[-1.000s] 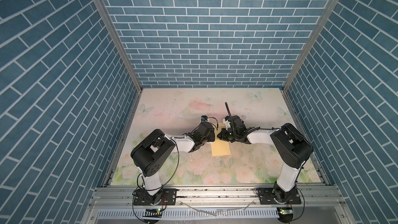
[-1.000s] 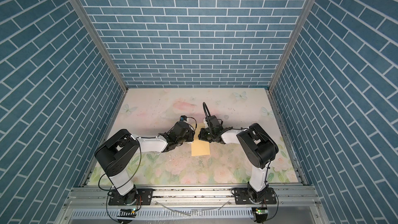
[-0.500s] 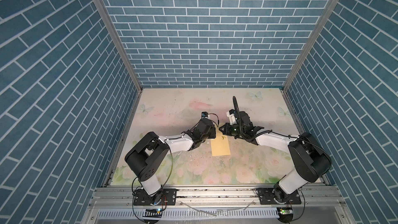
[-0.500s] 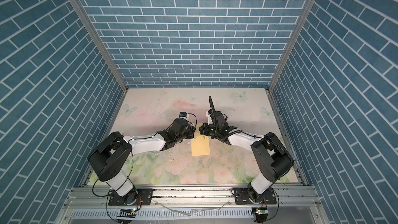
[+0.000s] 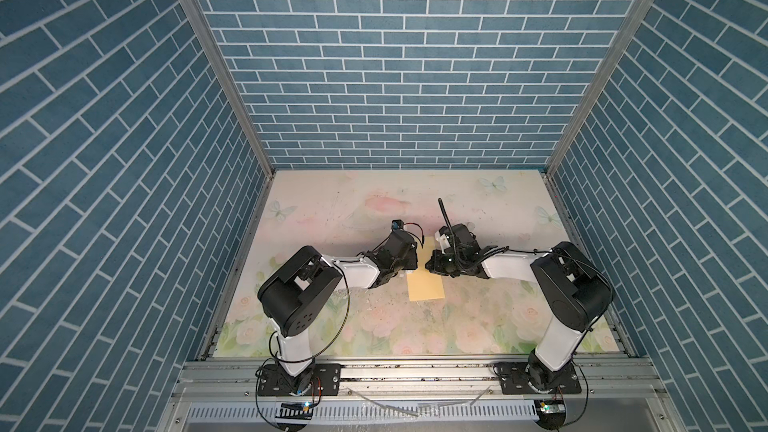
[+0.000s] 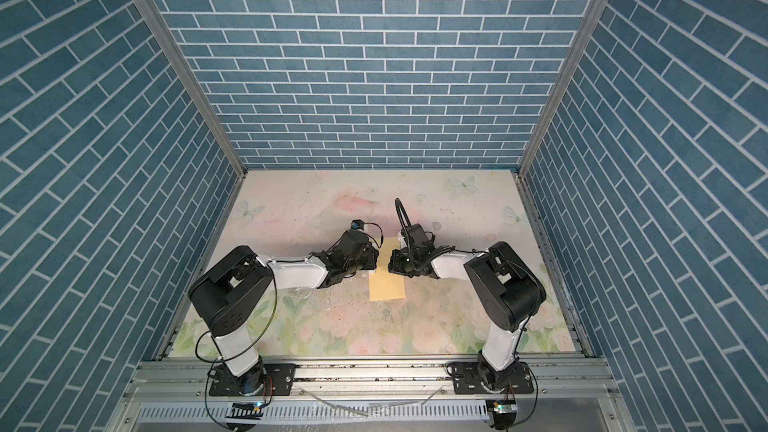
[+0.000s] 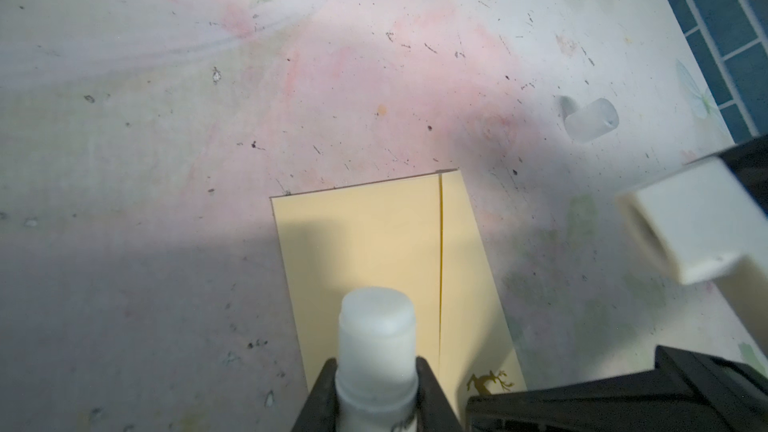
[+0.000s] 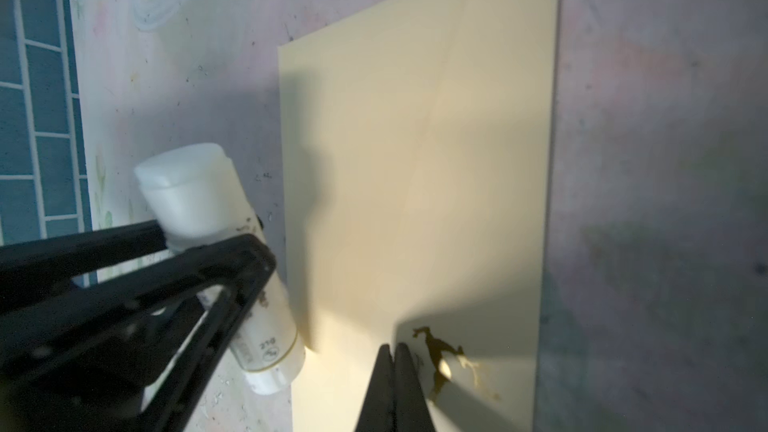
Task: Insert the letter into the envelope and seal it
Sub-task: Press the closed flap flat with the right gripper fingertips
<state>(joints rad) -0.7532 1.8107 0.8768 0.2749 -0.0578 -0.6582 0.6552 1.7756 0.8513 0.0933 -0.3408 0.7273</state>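
Envelope (image 5: 424, 284) lies flat between the arms, long axis running front to back; right gripper (image 8: 395, 357), shut and empty, sits by its dark mark (image 8: 440, 359), left gripper (image 7: 376, 371) clamps the glue stick (image 7: 376, 334) at its left edge; letter unseen.

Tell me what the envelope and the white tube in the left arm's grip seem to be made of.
Envelope: matte yellow-tan paper, judging by its thin edges and crisp seam. Tube: probably smooth plastic, milky white and slightly translucent at the tip, with a soft sheen.
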